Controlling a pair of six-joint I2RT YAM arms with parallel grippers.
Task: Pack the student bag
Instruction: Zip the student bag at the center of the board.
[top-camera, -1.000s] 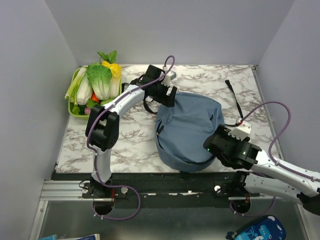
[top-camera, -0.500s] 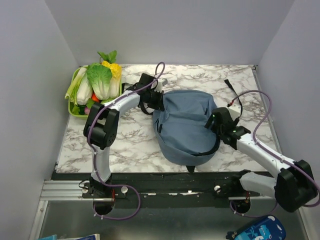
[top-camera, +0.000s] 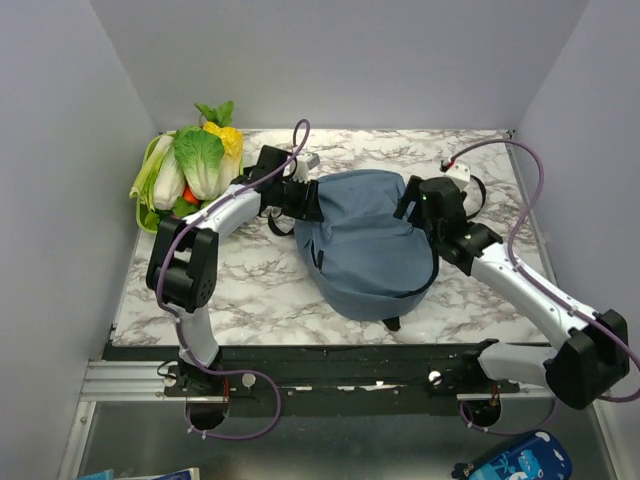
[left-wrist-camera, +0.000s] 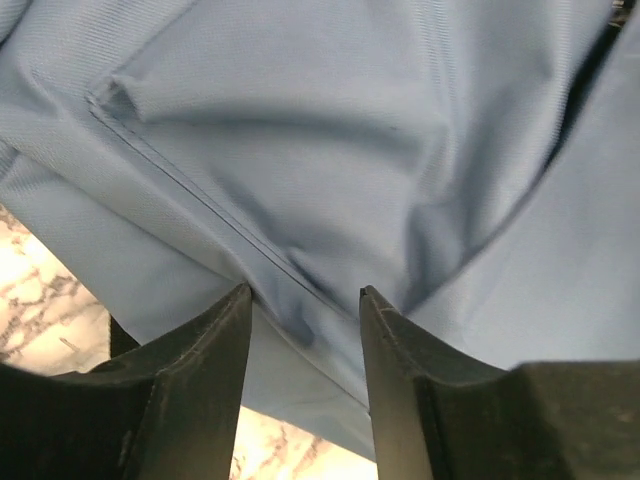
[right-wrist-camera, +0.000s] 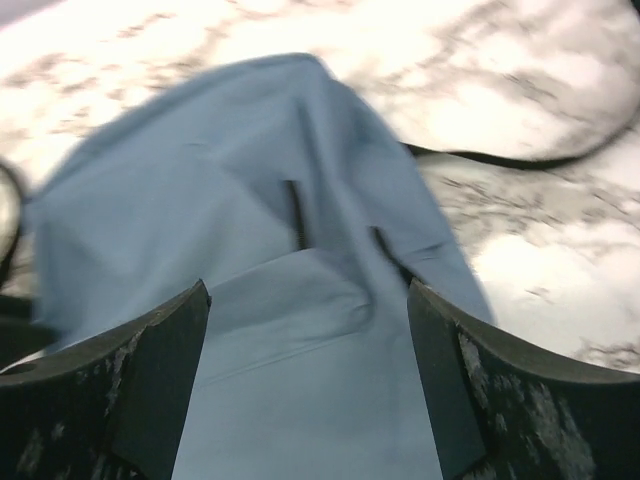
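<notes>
The student bag (top-camera: 370, 245), soft dusty-blue fabric, lies rounded in the middle of the marble table. My left gripper (top-camera: 303, 198) is at its far left edge. In the left wrist view a fold of the bag (left-wrist-camera: 300, 130) lies under the two parted dark fingers of the left gripper (left-wrist-camera: 305, 292). My right gripper (top-camera: 413, 207) hovers over the bag's far right side. In the right wrist view the right gripper (right-wrist-camera: 305, 285) is wide open with the bag's fabric (right-wrist-camera: 250, 200) below and nothing held.
A green tray of vegetables (top-camera: 190, 165) stands at the far left. A black strap (top-camera: 465, 185) trails on the table at the back right, also in the right wrist view (right-wrist-camera: 520, 155). A bright-blue printed pouch (top-camera: 520, 460) lies below the table's front.
My right arm swung from the bag's near right edge up to its far right side. My left gripper drew left with the fabric, and the bag shifted left.
</notes>
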